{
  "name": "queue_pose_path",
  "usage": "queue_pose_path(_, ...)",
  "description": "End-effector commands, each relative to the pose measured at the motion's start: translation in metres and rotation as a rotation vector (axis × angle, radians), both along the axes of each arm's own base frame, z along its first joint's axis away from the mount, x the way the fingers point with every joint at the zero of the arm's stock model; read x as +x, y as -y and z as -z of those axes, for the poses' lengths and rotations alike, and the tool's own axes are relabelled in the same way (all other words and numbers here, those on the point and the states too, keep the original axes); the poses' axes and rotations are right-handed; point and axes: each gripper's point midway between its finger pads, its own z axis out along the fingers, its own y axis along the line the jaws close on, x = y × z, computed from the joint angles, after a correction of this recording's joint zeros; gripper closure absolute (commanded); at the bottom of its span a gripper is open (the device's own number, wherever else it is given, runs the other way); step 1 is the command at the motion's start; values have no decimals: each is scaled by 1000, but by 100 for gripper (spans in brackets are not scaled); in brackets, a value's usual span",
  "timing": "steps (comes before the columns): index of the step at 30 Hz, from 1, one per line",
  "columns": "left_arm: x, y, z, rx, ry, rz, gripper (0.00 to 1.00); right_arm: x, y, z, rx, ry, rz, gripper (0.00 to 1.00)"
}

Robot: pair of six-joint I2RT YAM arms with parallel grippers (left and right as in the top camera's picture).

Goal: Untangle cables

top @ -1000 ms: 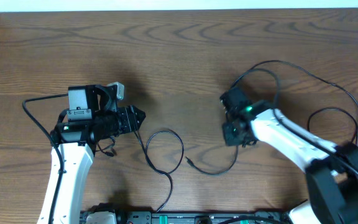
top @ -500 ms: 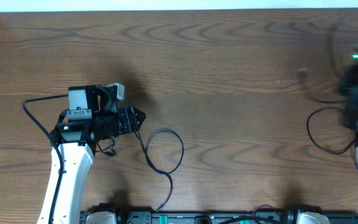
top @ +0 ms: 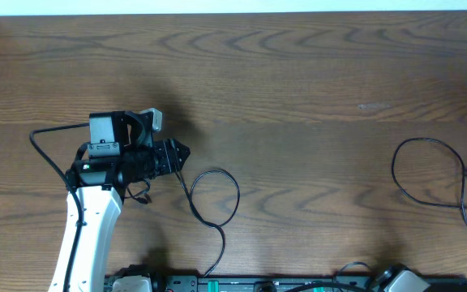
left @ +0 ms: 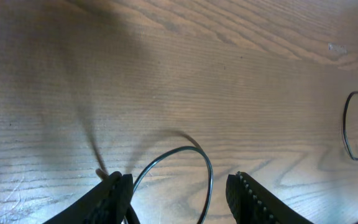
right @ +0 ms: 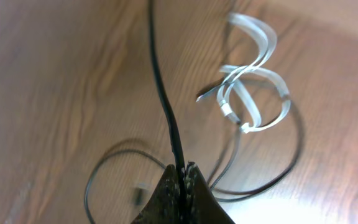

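Note:
My left gripper hovers left of centre, open. A thin dark cable loop lies on the table beneath and between its fingers, with one strand passing close by the left finger. My right gripper is shut on a black cable that runs up from its tips. Below it lies a coiled white cable with thin dark loops around it. In the overhead view the right gripper is out of frame, and a black cable loop lies at the right edge.
The wooden table fills the views. The left arm reaches up from the front edge, with its own thicker black wire arching to the left. A small dark plug end lies blurred near the right gripper.
The right arm swept from the table's middle out past the right edge of the overhead view, dragging its black cable to the right. The left arm and its loop stayed still.

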Motion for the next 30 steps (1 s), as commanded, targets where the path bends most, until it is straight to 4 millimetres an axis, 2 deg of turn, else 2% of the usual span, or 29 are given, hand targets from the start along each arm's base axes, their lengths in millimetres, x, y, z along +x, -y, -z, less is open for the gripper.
queue_pose_path(1,-2,2,2,1,-2,19,46,21,-9,44,149,-40,-102,99)
queue_pose_path(5,-2,2,2,1,-1,19,46,32,-8,77,221,-96,-160,98)
queue_pose_path(6,-2,2,2,1,-1,19,46,33,-7,86,237,-113,-165,84)
queue_pose_path(10,-2,2,2,1,-1,19,46,36,-9,114,316,-145,-175,7)
queue_pose_path(11,-2,2,2,1,-1,19,46,39,-12,119,341,-142,-183,1)
queue_pose_path(16,-2,2,2,1,-1,19,46,45,-38,142,489,-149,-231,1)
queue_pose_path(17,-2,2,2,1,-1,19,46,42,-52,147,543,-173,-246,1)
queue_pose_path(22,-2,2,2,1,-2,19,46,30,-86,154,617,-282,-334,1)
queue_pose_path(24,-2,2,2,1,-2,19,46,23,-93,154,610,-340,-391,1)
queue_pose_path(30,-4,2,3,1,-10,19,46,1,-96,161,548,-515,-487,1)
